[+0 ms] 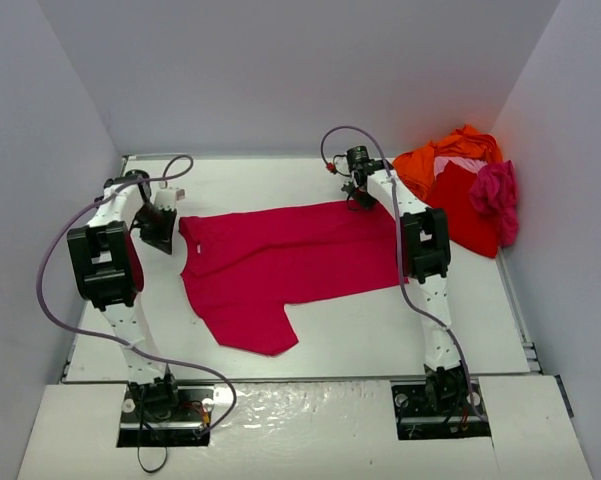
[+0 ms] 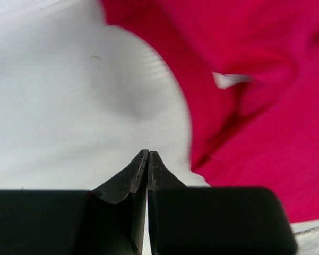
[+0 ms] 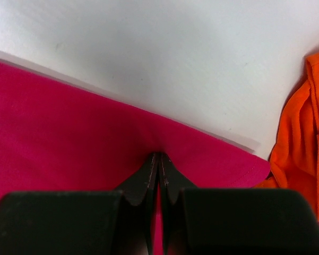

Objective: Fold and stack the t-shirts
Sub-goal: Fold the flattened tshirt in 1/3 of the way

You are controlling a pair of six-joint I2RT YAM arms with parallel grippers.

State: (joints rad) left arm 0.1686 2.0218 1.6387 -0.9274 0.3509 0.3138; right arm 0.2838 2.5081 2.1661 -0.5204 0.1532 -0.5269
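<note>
The crimson shirt [image 1: 280,262] lies spread across the middle of the table [image 1: 380,325]. The left claw [image 2: 148,155], pinched shut, hangs over bare tabletop just beside the shirt's left end. The right claw [image 3: 159,156], also shut, touches the shirt's far edge near the heaped shirts [image 1: 465,190].

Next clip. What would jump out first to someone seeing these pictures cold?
A crimson shirt lies spread out across the middle of the white table. A crumpled pile of orange, red, magenta and pale pink shirts sits in the far right corner. The left arm and right arm flank the crimson shirt, jaws shut, at its collar end and far right hem.
</note>
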